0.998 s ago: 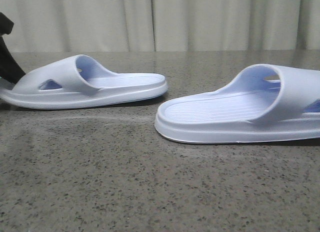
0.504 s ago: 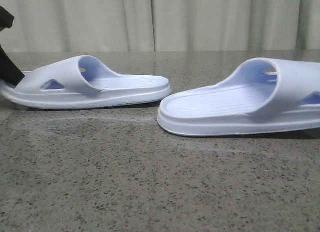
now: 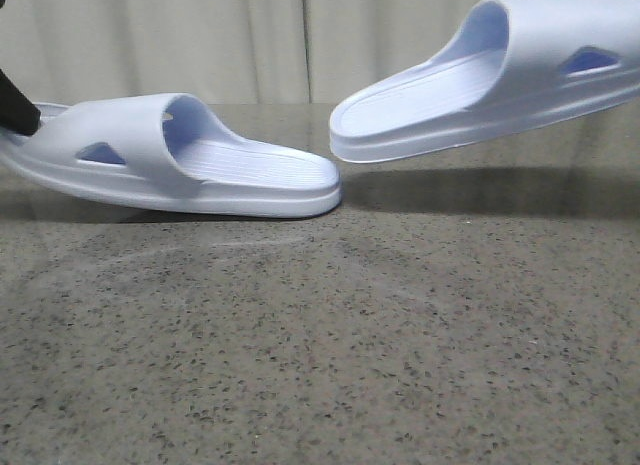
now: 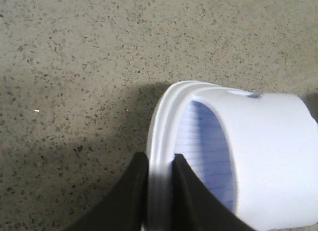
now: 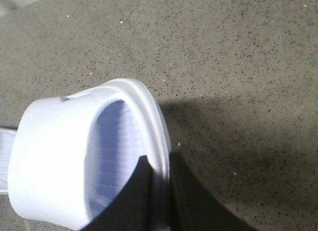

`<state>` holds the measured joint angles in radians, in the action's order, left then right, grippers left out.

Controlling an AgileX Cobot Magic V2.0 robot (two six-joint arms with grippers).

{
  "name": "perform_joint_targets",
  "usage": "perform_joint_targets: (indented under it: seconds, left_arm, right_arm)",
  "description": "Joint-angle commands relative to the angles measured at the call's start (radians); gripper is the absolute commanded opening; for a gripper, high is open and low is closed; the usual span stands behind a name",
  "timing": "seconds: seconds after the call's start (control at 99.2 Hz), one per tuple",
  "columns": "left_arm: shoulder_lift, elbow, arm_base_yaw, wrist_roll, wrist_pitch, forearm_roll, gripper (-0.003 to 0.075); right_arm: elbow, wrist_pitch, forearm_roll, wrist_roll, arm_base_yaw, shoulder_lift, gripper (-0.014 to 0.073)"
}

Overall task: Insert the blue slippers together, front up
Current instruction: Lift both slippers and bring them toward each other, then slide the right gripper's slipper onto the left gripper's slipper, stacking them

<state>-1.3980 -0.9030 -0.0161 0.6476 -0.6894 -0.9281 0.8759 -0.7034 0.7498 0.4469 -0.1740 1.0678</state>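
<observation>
Both blue slippers are being lifted for mating: the left slipper is pinched by the left pincer, its heel end still touching the desk, while the right slipper is pinched airborne by the right pincer. Alignment is called for next.

On my left wrist feed I see the left gripper as two matte black fingers, smooth, broad at the base and tapering in a curve toward the tips. My right wrist feed shows the right gripper the same way: two plain black fingers, no screws, cables or markings that I can make out. In front, only a dark sliver of the left one shows at the frame edge.
</observation>
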Motion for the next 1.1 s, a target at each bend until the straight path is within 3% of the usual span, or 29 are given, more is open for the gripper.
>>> perform_joint_targets:
  seconds: [0.0, 0.192, 0.393, 0.726, 1.089]
  left_arm:
    - [0.043, -0.027, 0.002, 0.011, -0.008, -0.037, 0.0015]
    - [0.047, -0.037, 0.002, 0.027, -0.065, -0.073, 0.0015]
    - [0.047, -0.038, 0.002, 0.140, -0.146, -0.269, 0.0015]
    - [0.047, -0.038, 0.002, 0.178, -0.197, -0.419, 0.0015]
    - [0.047, -0.038, 0.002, 0.217, -0.278, -0.552, 0.0015]
  right_arm:
    - [0.037, 0.032, 0.055, 0.006, -0.006, -0.017, -0.0107]
    - [0.037, 0.024, 0.082, 0.011, -0.006, -0.017, -0.0107]
    - [0.037, 0.004, 0.135, 0.058, -0.006, -0.013, -0.0107]
    - [0.035, -0.016, 0.162, 0.068, -0.006, 0.034, -0.0107]
    - [0.035, -0.026, 0.315, 0.184, -0.006, 0.113, -0.0107]
